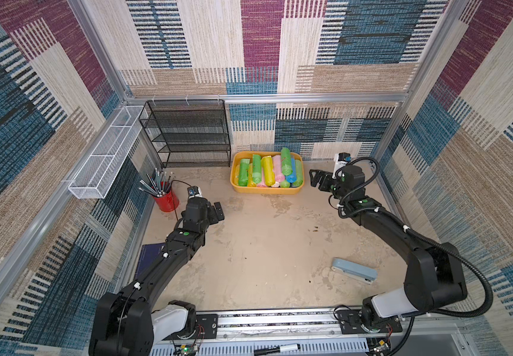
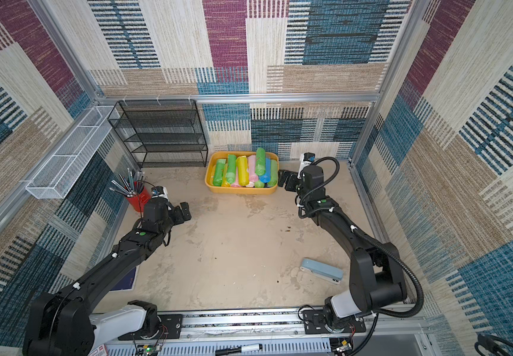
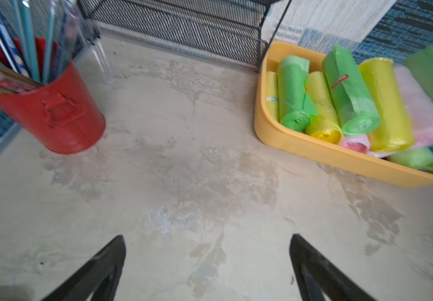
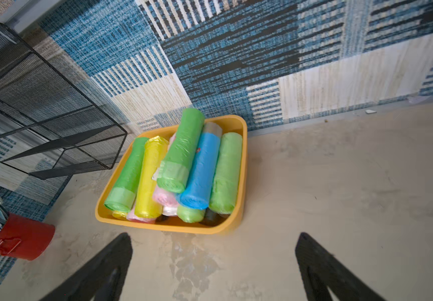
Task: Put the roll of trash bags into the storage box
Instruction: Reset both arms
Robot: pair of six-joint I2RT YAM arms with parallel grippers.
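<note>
The storage box (image 1: 264,191) (image 2: 239,191) is an orange-yellow tub at the back of the table, by the wall. Several rolls of trash bags in green, yellow, pink and blue fill it. One green roll (image 1: 286,161) (image 2: 260,161) (image 4: 184,153) lies slanted on top of the others. Every roll I see lies inside the box. My right gripper (image 1: 315,180) (image 4: 214,234) hovers just right of the box, open and empty. My left gripper (image 1: 219,212) (image 3: 207,237) hangs open and empty over bare table, to the front left of the box (image 3: 327,156).
A red cup of pencils (image 1: 165,200) stands beside the left gripper. A black mesh rack (image 1: 187,135) stands left of the box, and a white wire basket (image 1: 104,154) hangs on the left wall. A blue-grey stapler (image 1: 354,271) lies front right. A dark book (image 1: 149,255) lies under the left arm.
</note>
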